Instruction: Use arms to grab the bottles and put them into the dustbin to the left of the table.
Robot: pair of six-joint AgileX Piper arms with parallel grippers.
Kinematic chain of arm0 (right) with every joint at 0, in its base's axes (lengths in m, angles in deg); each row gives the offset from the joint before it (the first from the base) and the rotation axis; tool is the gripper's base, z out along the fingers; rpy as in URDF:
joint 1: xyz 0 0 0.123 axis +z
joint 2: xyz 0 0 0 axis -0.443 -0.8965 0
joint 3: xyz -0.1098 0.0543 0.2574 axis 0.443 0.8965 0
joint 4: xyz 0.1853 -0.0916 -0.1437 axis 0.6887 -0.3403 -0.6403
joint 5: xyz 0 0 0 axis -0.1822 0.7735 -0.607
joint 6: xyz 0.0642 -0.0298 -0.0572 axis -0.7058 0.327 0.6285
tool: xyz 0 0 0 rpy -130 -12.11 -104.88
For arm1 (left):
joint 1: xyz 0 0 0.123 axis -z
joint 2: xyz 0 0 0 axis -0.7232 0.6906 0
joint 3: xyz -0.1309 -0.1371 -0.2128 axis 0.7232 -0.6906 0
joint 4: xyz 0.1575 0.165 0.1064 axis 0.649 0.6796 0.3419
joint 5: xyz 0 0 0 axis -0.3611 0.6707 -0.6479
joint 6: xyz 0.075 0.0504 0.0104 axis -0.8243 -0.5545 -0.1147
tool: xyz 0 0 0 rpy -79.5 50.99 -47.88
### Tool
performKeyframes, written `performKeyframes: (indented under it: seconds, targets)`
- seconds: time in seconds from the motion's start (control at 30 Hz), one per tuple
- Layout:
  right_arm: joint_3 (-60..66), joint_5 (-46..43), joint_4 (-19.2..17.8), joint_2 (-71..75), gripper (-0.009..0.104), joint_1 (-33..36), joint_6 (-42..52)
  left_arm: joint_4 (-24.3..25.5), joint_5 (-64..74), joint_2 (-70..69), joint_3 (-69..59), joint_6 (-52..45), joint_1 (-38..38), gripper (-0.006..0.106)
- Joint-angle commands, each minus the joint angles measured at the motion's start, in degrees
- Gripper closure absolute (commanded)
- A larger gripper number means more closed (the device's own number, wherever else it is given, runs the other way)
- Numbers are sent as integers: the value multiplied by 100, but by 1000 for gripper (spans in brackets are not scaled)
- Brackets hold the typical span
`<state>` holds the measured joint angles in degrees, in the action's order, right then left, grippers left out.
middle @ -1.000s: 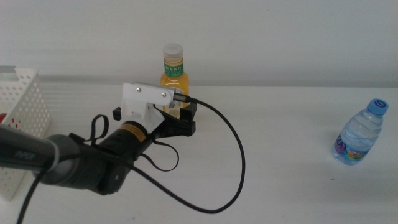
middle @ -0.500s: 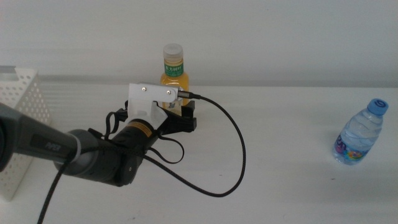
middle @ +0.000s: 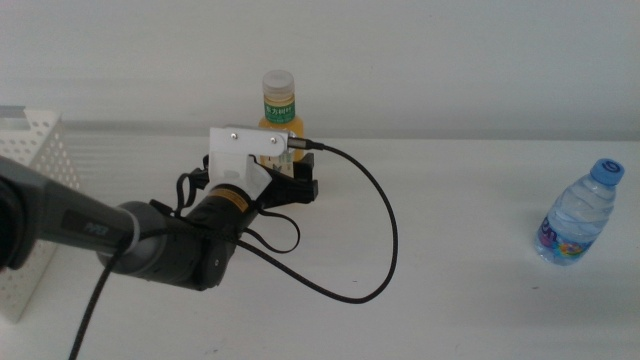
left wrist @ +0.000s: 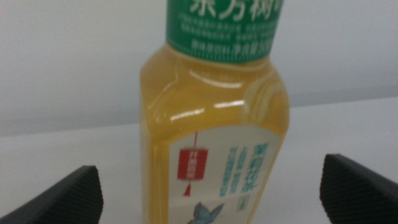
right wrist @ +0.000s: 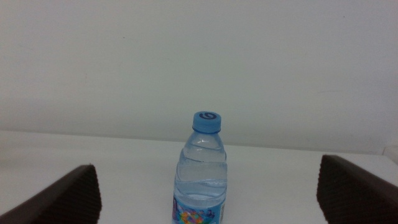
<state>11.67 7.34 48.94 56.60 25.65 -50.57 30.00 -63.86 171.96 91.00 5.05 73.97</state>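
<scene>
A yellow tea bottle (middle: 279, 103) with a beige cap and green-white label stands at the back of the white table (middle: 450, 290). My left gripper (middle: 291, 182) reaches it from the left. In the left wrist view the tea bottle (left wrist: 214, 118) fills the space between the two jaws, which stand wide apart and clear of its sides, so my left gripper (left wrist: 214, 194) is open. A small clear water bottle (middle: 577, 214) with a blue cap stands upright at the right. The right wrist view faces this water bottle (right wrist: 202, 171) from a distance, with my right gripper (right wrist: 208, 198) open and empty.
The white perforated dustbin (middle: 32, 165) sits at the table's left edge, left of my left arm. A black cable (middle: 385, 240) loops from the left gripper over the table in front of the tea bottle.
My left gripper has moved forward and slightly right, closing in on the tea bottle. The water bottle has not moved.
</scene>
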Motion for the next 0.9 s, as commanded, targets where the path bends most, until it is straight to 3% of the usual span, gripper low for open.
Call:
performKeyframes:
  seconds: [0.0,0.87]
  targets:
    - [243,-71,-34,220,2,-40,10,-22,-11,120,77,-5,-27,7]
    - [243,-71,-34,220,2,-40,10,-44,-53,928,919,-52,-135,7]
